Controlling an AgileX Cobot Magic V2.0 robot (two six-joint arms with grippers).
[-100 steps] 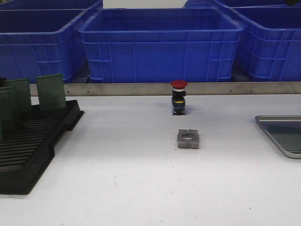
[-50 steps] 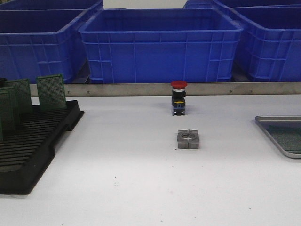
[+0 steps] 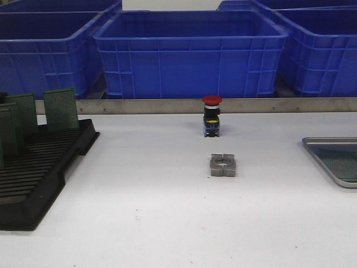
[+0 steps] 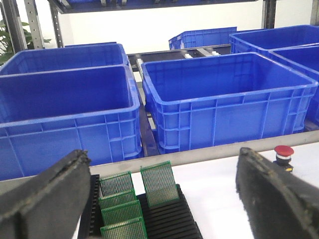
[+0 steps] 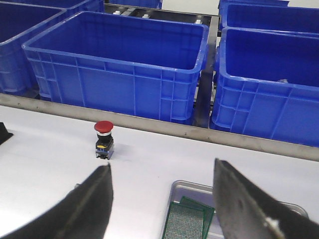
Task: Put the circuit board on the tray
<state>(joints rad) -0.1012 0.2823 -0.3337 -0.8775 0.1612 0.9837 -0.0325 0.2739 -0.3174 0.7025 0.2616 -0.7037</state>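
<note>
Front: black rack (image 3: 33,178) at left with green circuit boards (image 3: 60,109) upright in its slots; tray (image 3: 334,159) at right edge. Left wrist: left gripper (image 4: 159,199) spread wide above the boards. Right wrist: right gripper (image 5: 162,209) spread, empty, boards lying in tray.

The white table (image 3: 139,195) carries a black slotted plastic rack (image 3: 33,173) at its left edge, a shallow grey metal tray (image 3: 334,162) at its right edge, a red-capped push button (image 3: 212,116) near the far edge, and a grey metal block with a round hole (image 3: 223,165) mid-table.
</note>
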